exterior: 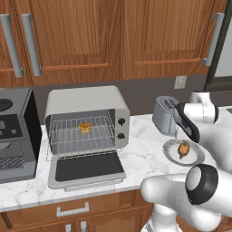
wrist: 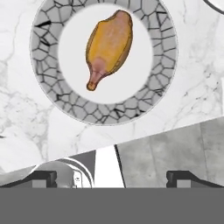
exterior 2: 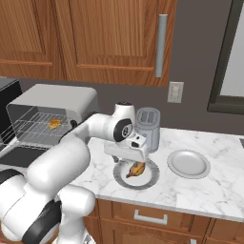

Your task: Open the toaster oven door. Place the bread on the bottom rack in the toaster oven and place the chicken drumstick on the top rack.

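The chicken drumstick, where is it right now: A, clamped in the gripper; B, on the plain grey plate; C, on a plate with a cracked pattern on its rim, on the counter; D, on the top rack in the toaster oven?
C: the chicken drumstick lies on the plate with the cracked-pattern rim, under the open gripper.

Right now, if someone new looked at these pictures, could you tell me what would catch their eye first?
Probably the toaster oven at the counter's left, its door folded down flat and the golden bread already sitting on a wire rack inside. Next, the orange-brown chicken drumstick lying alone on a crackle-rimmed plate to the right, beside the silver toaster. The gripper hangs above it with its fingers wide apart, touching nothing.
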### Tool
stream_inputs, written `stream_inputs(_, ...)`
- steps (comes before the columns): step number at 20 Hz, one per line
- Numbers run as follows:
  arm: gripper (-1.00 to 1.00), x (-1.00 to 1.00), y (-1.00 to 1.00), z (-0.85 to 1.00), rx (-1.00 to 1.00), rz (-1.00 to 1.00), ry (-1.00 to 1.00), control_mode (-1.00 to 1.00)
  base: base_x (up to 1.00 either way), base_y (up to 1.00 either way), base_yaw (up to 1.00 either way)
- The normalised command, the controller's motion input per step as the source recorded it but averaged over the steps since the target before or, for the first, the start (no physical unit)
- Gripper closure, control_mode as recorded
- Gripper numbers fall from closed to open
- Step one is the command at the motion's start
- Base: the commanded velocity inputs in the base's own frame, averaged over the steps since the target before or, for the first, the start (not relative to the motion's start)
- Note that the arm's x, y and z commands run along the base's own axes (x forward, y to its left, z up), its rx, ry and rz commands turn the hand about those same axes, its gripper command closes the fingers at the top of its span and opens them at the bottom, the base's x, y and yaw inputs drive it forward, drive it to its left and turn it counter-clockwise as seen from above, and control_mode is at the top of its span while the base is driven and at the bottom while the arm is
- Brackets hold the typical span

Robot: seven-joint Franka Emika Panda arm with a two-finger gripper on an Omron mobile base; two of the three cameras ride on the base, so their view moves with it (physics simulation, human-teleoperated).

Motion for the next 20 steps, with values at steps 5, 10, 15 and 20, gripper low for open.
stream_inputs(5,-1.00,0.31,-0.09,-0.31,0.00,-0.03,0.00,-1.00,0.00,0.00,0.00)
stream_inputs(10,-1.00,0.29,-0.08,-0.31,0.01,-0.02,0.00,-1.00,0.00,0.00,0.00)
stream_inputs(15,-1.00,0.26,-0.13,-0.25,0.01,-0.01,-0.01,-1.00,0.00,0.00,0.00)
stream_inputs(20,-1.00,0.20,-0.16,-0.26,0.01,0.00,-0.02,-1.00,0.00,0.00,0.00)
